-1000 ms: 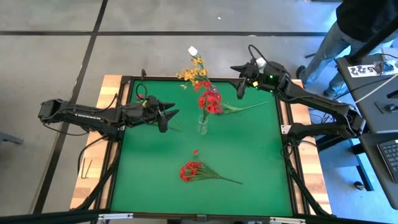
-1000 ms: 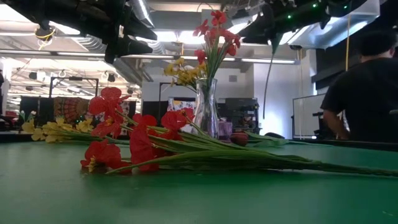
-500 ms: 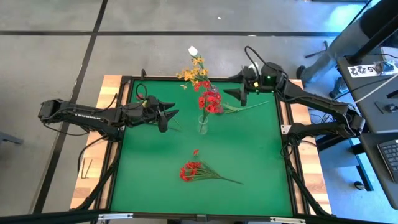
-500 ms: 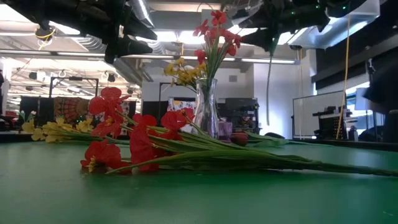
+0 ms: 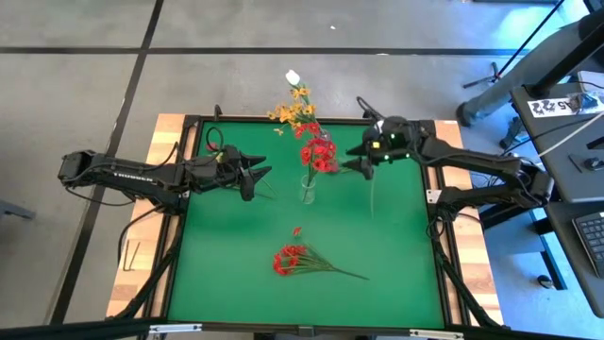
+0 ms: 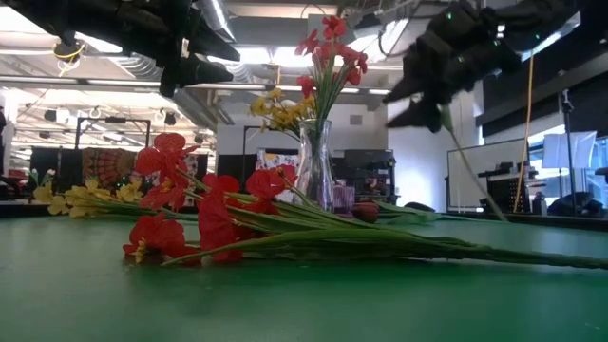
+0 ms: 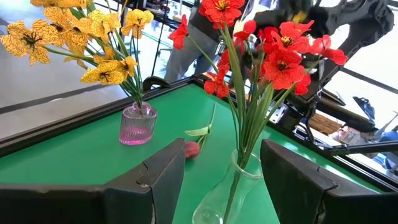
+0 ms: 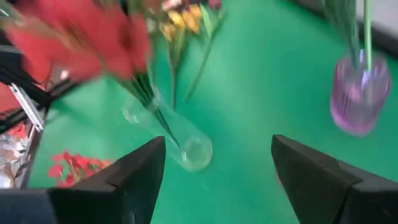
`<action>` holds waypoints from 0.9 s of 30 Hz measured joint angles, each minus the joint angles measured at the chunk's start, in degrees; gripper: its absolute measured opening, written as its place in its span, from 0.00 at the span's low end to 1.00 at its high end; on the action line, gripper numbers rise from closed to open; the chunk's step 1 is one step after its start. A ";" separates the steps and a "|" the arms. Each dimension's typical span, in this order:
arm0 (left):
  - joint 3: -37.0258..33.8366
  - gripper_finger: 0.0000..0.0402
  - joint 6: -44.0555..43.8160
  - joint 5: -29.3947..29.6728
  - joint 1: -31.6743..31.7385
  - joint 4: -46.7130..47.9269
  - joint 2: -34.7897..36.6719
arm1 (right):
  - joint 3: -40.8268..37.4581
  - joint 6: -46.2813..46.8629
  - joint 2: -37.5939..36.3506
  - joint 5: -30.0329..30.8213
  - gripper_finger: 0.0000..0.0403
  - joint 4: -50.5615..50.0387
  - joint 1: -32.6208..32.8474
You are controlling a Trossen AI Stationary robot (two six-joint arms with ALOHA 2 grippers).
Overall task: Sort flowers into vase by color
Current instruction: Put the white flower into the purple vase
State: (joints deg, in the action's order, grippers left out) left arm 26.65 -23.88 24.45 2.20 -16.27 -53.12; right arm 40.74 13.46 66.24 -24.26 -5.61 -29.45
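A clear vase [image 5: 308, 189] [image 8: 180, 140] near mid-table holds red flowers [image 5: 319, 153] [image 7: 280, 50]. A small pink vase [image 7: 138, 124] [image 8: 357, 99] behind it holds yellow-orange flowers [image 5: 293, 113] and a white bud [image 5: 293, 76]. A red bunch [image 5: 288, 260] [image 6: 190, 223] lies flat toward the near edge. A dark pink bud [image 7: 193, 148] lies on the table between the vases. My right gripper [image 5: 363, 162] [image 8: 217, 180] hovers right of the clear vase, open. My left gripper [image 5: 257, 175] [image 7: 222, 180] waits open, left of that vase. My right gripper has a thin green stem [image 6: 475, 166] slanting down from it toward the table in the low view. Its wrist view shows the fingers [image 8: 137, 174] wide apart with nothing between them. Whether it touches the stem, I cannot tell.
A raised black frame [image 5: 429, 198] borders the green table. Bare green surface [image 5: 396, 246] lies right of and nearer than the clear vase. Desks with equipment [image 5: 566, 104] stand beyond the right edge.
My right gripper has moved from near the far edge toward the near edge, stopping right of the clear vase, and has tipped. The green stem below it went from hanging straight to slanting. A person at the right has left the view.
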 joint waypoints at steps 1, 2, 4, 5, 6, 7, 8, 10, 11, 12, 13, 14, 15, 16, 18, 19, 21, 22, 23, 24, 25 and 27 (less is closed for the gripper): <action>0.00 0.51 -0.02 0.00 0.00 0.00 0.00 | -1.31 1.00 0.02 0.08 0.71 0.89 0.22; 0.00 0.51 -0.04 0.00 0.02 0.00 0.00 | -2.67 1.69 0.02 0.06 0.69 2.51 0.32; 0.00 0.51 -0.07 0.00 0.00 -0.02 0.00 | -5.34 3.72 0.02 -0.82 0.63 6.44 0.32; 0.00 0.51 -0.11 -0.02 0.00 -0.02 0.00 | -6.61 4.55 0.02 -1.49 0.60 8.20 0.32; 0.00 0.51 -0.25 -0.01 0.00 -0.02 0.00 | -7.68 5.26 0.02 -2.15 0.56 9.59 0.32; 0.00 0.51 -0.55 -0.02 0.00 0.00 0.00 | -8.64 5.76 0.02 -2.59 0.52 10.96 0.32; 0.00 0.51 -0.94 -0.01 0.02 -0.02 0.00 | -9.42 6.10 0.02 -3.22 0.48 12.19 0.31; 0.00 0.51 -1.19 0.00 0.00 -0.02 0.00 | -10.13 6.26 0.02 -4.74 0.41 13.27 0.21; 0.00 0.51 -1.27 0.00 0.00 -0.02 0.00 | -10.15 6.24 0.02 -5.24 0.38 13.40 0.21; 0.00 0.51 -1.29 0.00 0.00 -0.02 0.00 | -10.15 6.24 0.02 -5.32 0.35 13.51 0.24; 0.00 0.51 -1.31 0.00 0.00 -0.02 0.00 | -10.15 6.24 0.02 -5.37 0.32 13.56 0.24; 0.00 0.51 -1.39 0.00 0.02 -0.02 0.00 | -10.15 6.24 0.02 -5.81 0.29 13.63 0.22; 0.00 0.51 -1.46 0.00 0.00 -0.02 0.01 | -10.16 6.25 0.02 -6.46 0.26 13.95 0.21; 0.00 0.51 -1.48 0.00 0.01 -0.02 0.00 | -10.17 6.27 0.02 -7.13 0.23 14.45 0.21; 0.00 0.51 -1.49 0.00 0.00 -0.02 0.00 | -10.17 6.26 0.02 -8.50 0.17 15.42 0.21; 0.00 0.51 -1.49 0.00 0.00 -0.02 0.00 | -10.17 6.27 0.02 -9.11 0.14 15.64 0.21; 0.00 0.51 -1.49 0.00 0.00 -0.02 0.00 | -10.17 6.32 0.02 -9.83 0.09 15.70 0.21; 0.00 0.51 -1.49 0.00 0.00 -0.02 0.00 | -10.17 6.17 0.02 -9.82 0.08 15.70 0.21; 0.00 0.51 -1.49 0.00 0.00 -0.02 0.00 | -10.17 5.87 0.02 -9.60 0.07 15.70 0.21; 0.00 0.51 -1.49 0.00 0.00 -0.02 0.00 | -10.17 5.72 0.02 -9.13 0.06 15.70 0.21; 0.00 0.51 -1.49 0.00 0.00 -0.02 0.00 | -10.17 5.45 0.02 -8.76 0.07 15.70 0.21; 0.00 0.51 -1.49 0.00 0.00 -0.02 0.00 | -10.17 4.26 0.02 -8.84 0.12 15.70 0.21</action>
State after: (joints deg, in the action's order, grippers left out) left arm 26.65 -25.36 24.45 2.20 -16.29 -53.12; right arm 30.57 17.73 66.26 -33.10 10.09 -29.23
